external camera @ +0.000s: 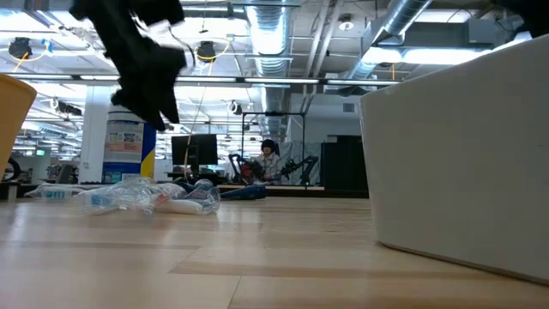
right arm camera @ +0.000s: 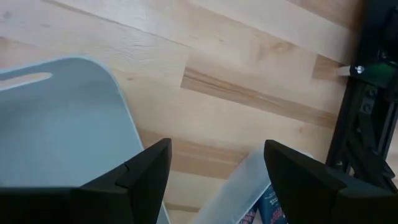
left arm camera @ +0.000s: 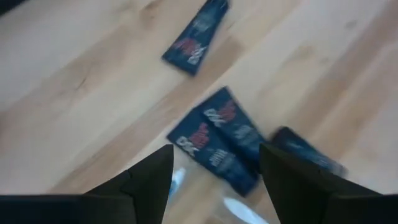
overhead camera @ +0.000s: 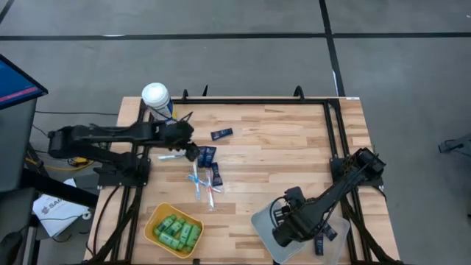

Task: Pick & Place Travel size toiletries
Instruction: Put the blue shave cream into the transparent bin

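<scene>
Several dark navy flat tubes (overhead camera: 207,155) lie together mid-table, and one more tube (overhead camera: 221,133) lies apart behind them. Thin blue, white and pink sticks (overhead camera: 203,184) lie just in front of them. My left gripper (overhead camera: 193,149) hangs open over the tube pile (left arm camera: 214,140), slanting down, with the tubes showing between its fingers; it touches nothing. Small green bottles (overhead camera: 176,232) fill a yellow bin (overhead camera: 152,221). My right gripper (overhead camera: 282,235) stands open and empty above a grey tray (right arm camera: 62,124) at the near right.
A big white-lidded canister (overhead camera: 155,96) stands at the far left corner. A clear container with navy tubes (right arm camera: 261,202) sits beside the grey tray. Black frame rails (overhead camera: 335,140) run along the table's right side. Bare wood lies between the pile and the tray.
</scene>
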### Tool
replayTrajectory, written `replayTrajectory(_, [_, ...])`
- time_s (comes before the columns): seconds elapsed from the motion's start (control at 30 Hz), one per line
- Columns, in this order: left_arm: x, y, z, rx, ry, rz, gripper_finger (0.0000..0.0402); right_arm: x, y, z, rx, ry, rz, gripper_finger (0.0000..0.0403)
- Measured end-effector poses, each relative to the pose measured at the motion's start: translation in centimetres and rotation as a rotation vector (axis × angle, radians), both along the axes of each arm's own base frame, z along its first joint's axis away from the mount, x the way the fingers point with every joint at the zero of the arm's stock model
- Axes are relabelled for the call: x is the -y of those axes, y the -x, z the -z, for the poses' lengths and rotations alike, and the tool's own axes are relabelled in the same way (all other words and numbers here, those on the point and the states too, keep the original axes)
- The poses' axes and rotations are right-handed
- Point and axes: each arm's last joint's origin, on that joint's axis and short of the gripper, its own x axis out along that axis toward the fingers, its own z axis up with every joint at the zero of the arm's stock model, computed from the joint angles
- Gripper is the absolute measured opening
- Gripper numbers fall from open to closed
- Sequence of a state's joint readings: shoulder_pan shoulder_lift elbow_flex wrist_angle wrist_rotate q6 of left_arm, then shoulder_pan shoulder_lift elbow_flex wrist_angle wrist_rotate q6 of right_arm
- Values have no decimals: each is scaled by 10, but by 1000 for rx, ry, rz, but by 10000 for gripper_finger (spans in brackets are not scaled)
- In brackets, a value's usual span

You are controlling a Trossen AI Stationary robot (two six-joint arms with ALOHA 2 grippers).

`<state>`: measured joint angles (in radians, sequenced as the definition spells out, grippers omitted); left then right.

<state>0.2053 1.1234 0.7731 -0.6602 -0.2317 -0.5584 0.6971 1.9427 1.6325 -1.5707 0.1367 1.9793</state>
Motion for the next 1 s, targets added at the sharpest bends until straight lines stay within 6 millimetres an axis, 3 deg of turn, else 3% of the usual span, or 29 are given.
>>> replayTrajectory(0.17, [-23, -17, 23, -35, 78, -40, 231, -1, 0, 0, 7, -5, -1, 249])
replayTrajectory(0.37, [-35, -30, 46, -85, 125, -47, 231, -2, 0, 0, 9, -7, -1, 249])
replayTrajectory(0.67, [-37, -40, 78, -193, 209, -56, 231, -2, 0, 0, 10, -8, -1, 249])
replayTrajectory(1.0, [-35, -42, 88, -199, 258, -39, 231, -1, 1, 0, 2, -1, -1, 249])
